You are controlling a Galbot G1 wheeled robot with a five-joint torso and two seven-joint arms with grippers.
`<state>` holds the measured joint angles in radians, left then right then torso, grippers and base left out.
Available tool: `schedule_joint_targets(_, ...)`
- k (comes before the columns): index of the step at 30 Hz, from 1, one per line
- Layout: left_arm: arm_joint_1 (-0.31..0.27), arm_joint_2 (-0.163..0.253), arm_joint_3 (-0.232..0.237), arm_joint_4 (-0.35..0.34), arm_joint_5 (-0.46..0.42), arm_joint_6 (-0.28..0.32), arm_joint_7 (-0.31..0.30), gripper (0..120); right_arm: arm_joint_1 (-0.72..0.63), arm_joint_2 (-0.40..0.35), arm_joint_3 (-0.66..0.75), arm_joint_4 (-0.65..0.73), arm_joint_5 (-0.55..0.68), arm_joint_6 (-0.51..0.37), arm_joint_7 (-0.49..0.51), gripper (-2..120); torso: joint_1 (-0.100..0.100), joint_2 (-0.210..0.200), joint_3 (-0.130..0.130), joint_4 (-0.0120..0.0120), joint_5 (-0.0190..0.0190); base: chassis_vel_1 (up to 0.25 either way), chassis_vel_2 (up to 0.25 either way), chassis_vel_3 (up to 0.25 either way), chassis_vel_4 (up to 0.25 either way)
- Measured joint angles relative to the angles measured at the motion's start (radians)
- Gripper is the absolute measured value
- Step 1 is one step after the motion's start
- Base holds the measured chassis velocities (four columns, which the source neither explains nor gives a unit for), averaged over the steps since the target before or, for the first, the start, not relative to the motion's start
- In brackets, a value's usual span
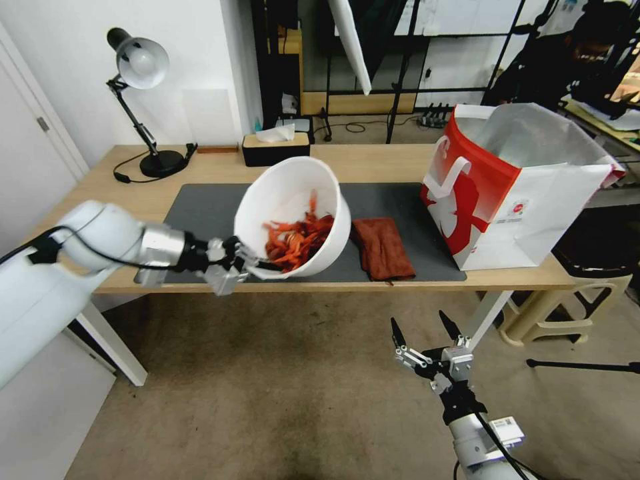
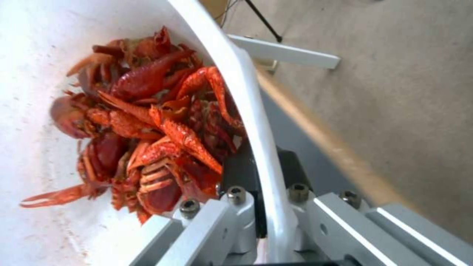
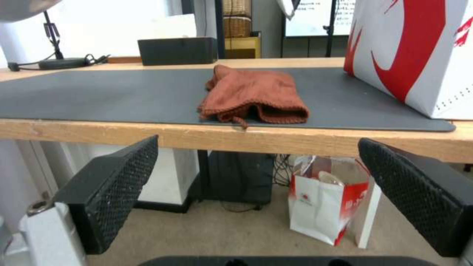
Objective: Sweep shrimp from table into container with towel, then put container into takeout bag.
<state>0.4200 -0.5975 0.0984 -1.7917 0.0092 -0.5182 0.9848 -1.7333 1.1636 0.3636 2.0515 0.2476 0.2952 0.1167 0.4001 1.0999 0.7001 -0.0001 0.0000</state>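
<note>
My left gripper [image 1: 257,263] [image 2: 264,170] is shut on the near rim of the container [image 1: 293,187] [image 2: 29,55], a round white bowl held tilted above the front of the table [image 1: 373,160]. A heap of red-orange shrimp [image 1: 297,243] [image 2: 147,125] lies in its lower side. The rust-brown towel [image 1: 382,247] [image 3: 254,92] lies crumpled on the dark mat [image 1: 200,207] by the table's front edge. Standing open at the table's right end is the red and white takeout bag [image 1: 513,187] [image 3: 419,48]. My right gripper [image 1: 420,327] [image 3: 258,155] is held open in front of the table, at about the height of its top, facing the towel.
A desk lamp [image 1: 143,67] and a black tissue box [image 1: 275,148] [image 3: 177,51] stand along the back of the table. A small red and white bag [image 3: 325,207] sits on the floor under the table. A beige stool [image 1: 587,267] stands to the right.
</note>
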Motion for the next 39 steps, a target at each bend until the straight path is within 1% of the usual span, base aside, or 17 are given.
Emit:
schedule_joint_targets(1,-0.042,-0.021,0.029,0.018,0.001,0.001,0.0,0,-0.003,0.003,0.002,0.0,-0.003,0.0,0.0,100,0.0,0.0,0.0,0.0001,0.0002,0.0,0.0,0.0,0.0)
schedule_joint_targets(3,-0.06,-0.031,0.042,0.027,0.002,0.001,0.0,0,-0.005,0.005,0.003,0.001,-0.003,0.0,0.0,100,0.0,0.0,0.0,0.0003,0.0003,0.0,0.0,0.0,0.0)
schedule_joint_targets(5,-0.139,-0.084,0.092,0.071,0.005,0.002,0.001,0,-0.013,0.012,0.009,0.003,-0.007,0.002,0.0,100,0.0,0.0,0.0,0.0001,0.0003,0.0,0.0,0.0,0.0)
schedule_joint_targets(13,-0.212,-0.146,0.146,0.118,0.021,0.002,0.004,0,-0.023,0.02,0.018,0.006,-0.012,0.006,-0.001,100,0.0,0.0,0.0,-0.0002,0.0002,0.0,0.0,0.0,0.0)
schedule_joint_targets(20,-0.335,-0.255,0.257,0.219,0.044,0.0,0.004,0,-0.04,0.034,0.04,0.007,-0.021,0.018,-0.004,100,0.0,0.0,0.0,0.0,0.0001,0.0,0.0,0.0,0.0)
schedule_joint_targets(21,-0.376,-0.301,0.288,0.265,0.051,-0.006,0.004,0,-0.047,0.041,0.046,0.008,-0.023,0.023,-0.007,100,0.0,0.0,0.0,0.0003,0.0003,0.0,0.0,0.0,0.0)
schedule_joint_targets(22,-0.376,-0.301,0.288,0.265,0.051,-0.006,0.004,0,-0.047,0.041,0.046,0.008,-0.023,0.023,-0.007,100,0.0,0.0,0.0,0.0003,0.0003,0.0,0.0,0.0,0.0)
schedule_joint_targets(24,-0.432,-0.365,0.316,0.327,0.07,-0.017,0.004,0,-0.058,0.051,0.057,0.009,-0.024,0.032,-0.012,100,0.0,0.0,0.0,0.0,0.0004,0.0,0.0,0.0,0.0)
schedule_joint_targets(25,-0.432,-0.365,0.316,0.327,0.07,-0.017,0.004,0,-0.058,0.051,0.057,0.009,-0.024,0.032,-0.012,100,0.0,0.0,0.0,0.0,0.0004,0.0,0.0,0.0,0.0)
schedule_joint_targets(28,-0.501,-0.455,0.346,0.404,0.081,-0.024,-0.001,0,-0.067,0.062,0.066,0.01,-0.027,0.042,-0.018,100,0.0,0.0,0.0,0.0002,0.0004,0.0,0.0,0.0,0.0)
schedule_joint_targets(29,-0.501,-0.455,0.346,0.404,0.081,-0.024,-0.001,0,-0.067,0.062,0.066,0.01,-0.027,0.042,-0.018,100,0.0,0.0,0.0,0.0002,0.0004,0.0,0.0,0.0,0.0)
schedule_joint_targets(30,-0.521,-0.489,0.352,0.433,0.088,-0.026,-0.002,0,-0.068,0.067,0.068,0.01,-0.028,0.045,-0.02,100,0.0,0.0,0.0,0.0002,0.0003,0.0,0.0,0.0,0.0)
schedule_joint_targets(32,-0.575,-0.603,0.355,0.54,0.14,-0.043,-0.022,0,-0.067,0.077,0.069,0.004,-0.028,0.049,-0.022,100,0.0,0.0,0.0,-0.0002,0.0005,0.0,0.0,0.0,0.0)
schedule_joint_targets(33,-0.575,-0.603,0.355,0.54,0.14,-0.043,-0.022,0,-0.067,0.077,0.069,0.004,-0.028,0.049,-0.022,100,0.0,0.0,0.0,-0.0002,0.0005,0.0,0.0,0.0,0.0)
schedule_joint_targets(35,-0.618,-0.679,0.347,0.619,0.187,-0.056,-0.045,0,-0.064,0.08,0.068,-0.005,-0.026,0.053,-0.026,100,0.0,0.0,0.0,0.0001,0.0004,0.0,0.0,0.0,0.0)
schedule_joint_targets(36,-0.618,-0.679,0.347,0.619,0.187,-0.056,-0.045,0,-0.064,0.08,0.068,-0.005,-0.026,0.053,-0.026,100,0.0,0.0,0.0,0.0001,0.0004,0.0,0.0,0.0,0.0)
schedule_joint_targets(39,-0.664,-0.767,0.333,0.719,0.236,-0.069,-0.084,0,-0.062,0.087,0.058,-0.016,-0.026,0.061,-0.031,100,0.0,0.0,0.0,0.0001,0.0002,0.0,0.0,0.0,0.0)
